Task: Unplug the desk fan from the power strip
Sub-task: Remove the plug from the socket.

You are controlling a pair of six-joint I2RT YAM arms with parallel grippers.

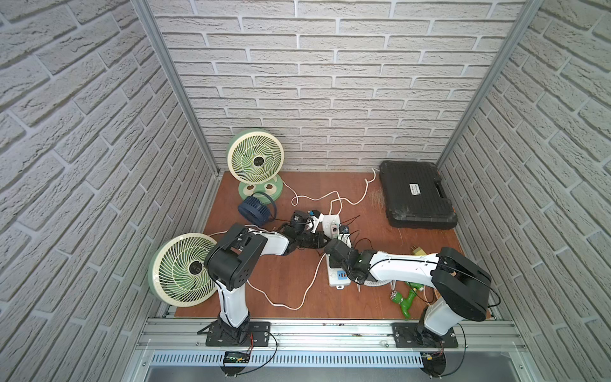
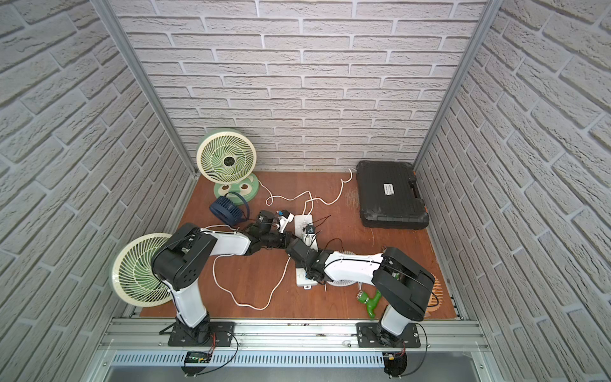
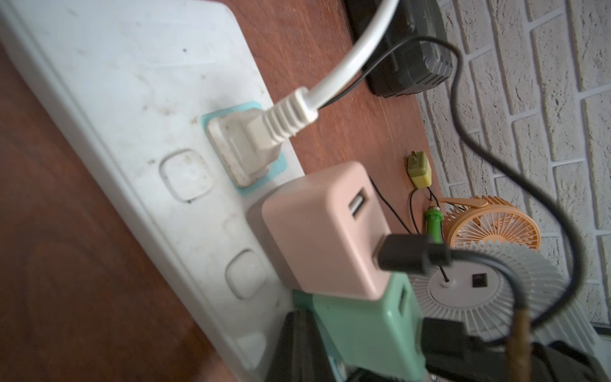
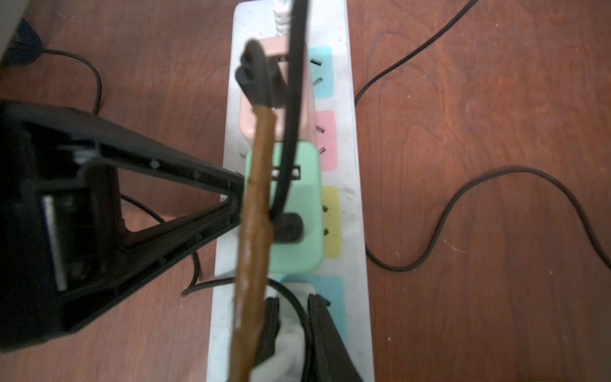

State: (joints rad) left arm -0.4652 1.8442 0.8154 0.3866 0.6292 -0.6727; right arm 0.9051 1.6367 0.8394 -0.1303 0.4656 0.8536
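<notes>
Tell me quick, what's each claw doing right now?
Left gripper: closed, tips beside the green adapter, nothing seen held.
Right gripper: closed on a white plug in the power strip.

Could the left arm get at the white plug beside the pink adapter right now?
Probably yes. The left end effector is shut and empty beside the green adapter. The white plug sits exposed on the power strip, just past the pink adapter, which crowds one side.
</notes>
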